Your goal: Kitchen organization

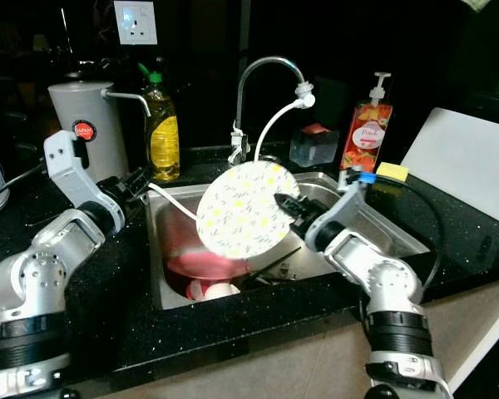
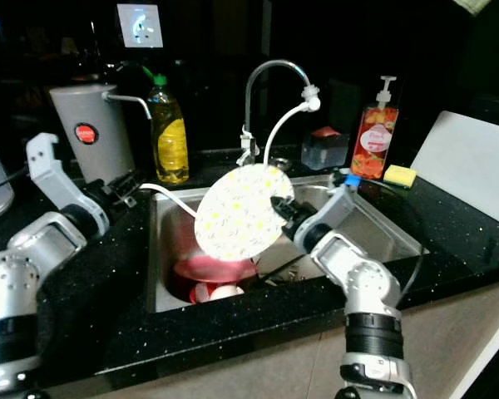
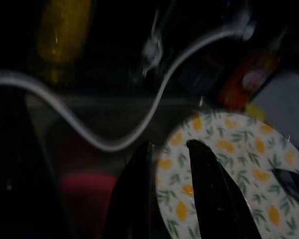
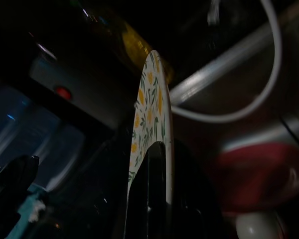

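A round white plate with a yellow and green leaf pattern hangs tilted on edge over the steel sink. My right gripper is shut on the plate's right rim; in the right wrist view the plate runs edge-on between the black fingers. My left gripper hovers at the sink's left rim, apart from the plate. In the left wrist view its fingers stand slightly open with nothing between them, and the plate lies beyond them.
A red bowl and a white dish lie in the sink under the plate. A faucet with a white hose stands behind. On the black counter are a grey kettle, oil bottle, soap dispenser, yellow sponge and white cutting board.
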{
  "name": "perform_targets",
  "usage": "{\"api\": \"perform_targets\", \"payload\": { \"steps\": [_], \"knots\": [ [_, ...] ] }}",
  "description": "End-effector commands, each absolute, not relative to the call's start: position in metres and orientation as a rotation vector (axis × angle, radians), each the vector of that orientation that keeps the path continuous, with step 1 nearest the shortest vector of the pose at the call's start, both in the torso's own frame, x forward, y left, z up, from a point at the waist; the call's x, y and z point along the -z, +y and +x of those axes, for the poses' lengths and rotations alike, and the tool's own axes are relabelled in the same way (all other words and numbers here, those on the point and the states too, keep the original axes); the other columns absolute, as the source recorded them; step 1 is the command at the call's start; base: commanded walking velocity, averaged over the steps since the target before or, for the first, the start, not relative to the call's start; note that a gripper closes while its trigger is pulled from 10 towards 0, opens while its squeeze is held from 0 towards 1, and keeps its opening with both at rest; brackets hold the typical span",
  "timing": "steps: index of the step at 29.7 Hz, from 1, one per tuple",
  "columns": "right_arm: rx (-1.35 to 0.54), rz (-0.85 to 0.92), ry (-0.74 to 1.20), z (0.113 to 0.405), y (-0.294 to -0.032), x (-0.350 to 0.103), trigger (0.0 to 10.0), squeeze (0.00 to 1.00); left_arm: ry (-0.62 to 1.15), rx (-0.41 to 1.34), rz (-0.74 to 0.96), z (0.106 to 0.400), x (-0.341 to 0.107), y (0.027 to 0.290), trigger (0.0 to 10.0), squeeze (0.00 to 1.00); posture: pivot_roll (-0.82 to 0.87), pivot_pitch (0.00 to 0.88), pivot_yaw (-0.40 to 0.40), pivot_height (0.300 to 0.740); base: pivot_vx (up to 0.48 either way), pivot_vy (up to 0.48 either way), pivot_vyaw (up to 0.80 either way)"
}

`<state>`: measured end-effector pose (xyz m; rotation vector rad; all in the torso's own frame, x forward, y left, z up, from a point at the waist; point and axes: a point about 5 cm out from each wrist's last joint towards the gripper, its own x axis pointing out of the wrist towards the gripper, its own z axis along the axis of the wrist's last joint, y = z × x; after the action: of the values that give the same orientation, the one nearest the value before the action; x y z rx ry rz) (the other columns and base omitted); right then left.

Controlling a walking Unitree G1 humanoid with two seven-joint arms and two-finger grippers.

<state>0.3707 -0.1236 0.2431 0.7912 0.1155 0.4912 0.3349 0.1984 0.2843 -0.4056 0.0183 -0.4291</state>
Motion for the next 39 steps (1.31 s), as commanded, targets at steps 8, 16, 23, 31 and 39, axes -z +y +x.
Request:
{"api": "perform_targets", "payload": {
  "steps": [8, 16, 23, 31, 39],
  "knots": [
    [-0.498, 0.755, 0.143, 0.383, -0.109, -0.253, 10.0, 0.00, 0.265, 0.413, -0.272, 0.337, -0.250, 0.197, 10.0, 0.00, -0.04, 0.000, -0.013, 0.740, 0.000, 0.000, 0.00],
    [-0.443, 0.712, 0.270, 0.395, -0.093, -0.235, 10.0, 0.00, 0.256, 0.486, -0.121, 0.327, -0.263, 0.197, 10.0, 0.00, -0.03, 0.000, -0.015, 0.740, 0.000, 0.000, 0.00],
    [-0.436, 0.648, 0.310, 0.397, -0.084, -0.224, 10.0, 0.00, 0.257, 0.533, -0.157, 0.325, -0.264, 0.189, 10.0, 0.00, -0.03, 0.000, -0.017, 0.740, 0.000, 0.000, 0.00],
    [-0.450, 0.640, 0.330, 0.400, -0.077, -0.217, 10.0, 0.00, 0.264, 0.674, -0.229, 0.316, -0.261, 0.170, 10.0, 0.00, -0.03, 0.000, -0.017, 0.740, 0.000, 0.000, 0.00],
    [-0.449, 0.603, 0.378, 0.402, -0.064, -0.204, 10.0, 0.00, 0.293, 0.770, -0.261, 0.310, -0.251, 0.147, 10.0, 0.00, -0.02, 0.000, -0.019, 0.740, 0.000, 0.000, 0.00]
  ]
}}
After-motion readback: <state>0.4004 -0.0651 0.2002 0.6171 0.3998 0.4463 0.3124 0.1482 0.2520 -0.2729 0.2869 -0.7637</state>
